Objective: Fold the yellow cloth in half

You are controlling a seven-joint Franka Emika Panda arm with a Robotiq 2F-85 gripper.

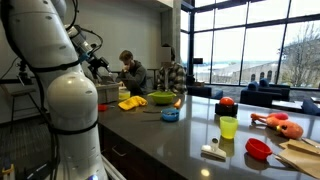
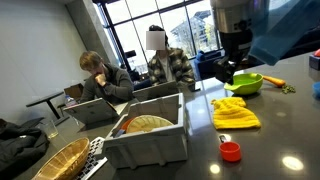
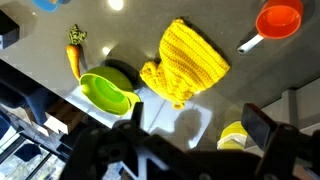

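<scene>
The yellow cloth [image 3: 185, 60] lies rumpled and partly doubled on the dark counter. It also shows in both exterior views [image 1: 131, 102] [image 2: 235, 112]. My gripper [image 3: 198, 120] is open and empty, with its two dark fingers spread wide, and hovers above the counter just short of the cloth's near edge. In an exterior view the gripper [image 2: 232, 70] hangs above the cloth, at the left rim of the lime-green bowl [image 2: 245, 83]. The bowl [image 3: 108, 92] lies beside the cloth in the wrist view.
A yellow-green cup [image 3: 235, 137] stands near one finger. A red measuring cup [image 3: 279, 20] and a toy carrot [image 3: 75, 55] lie beyond the cloth. A grey bin [image 2: 150, 130], the small red measuring cup and a wicker basket [image 2: 60, 160] are on the counter. People sit behind.
</scene>
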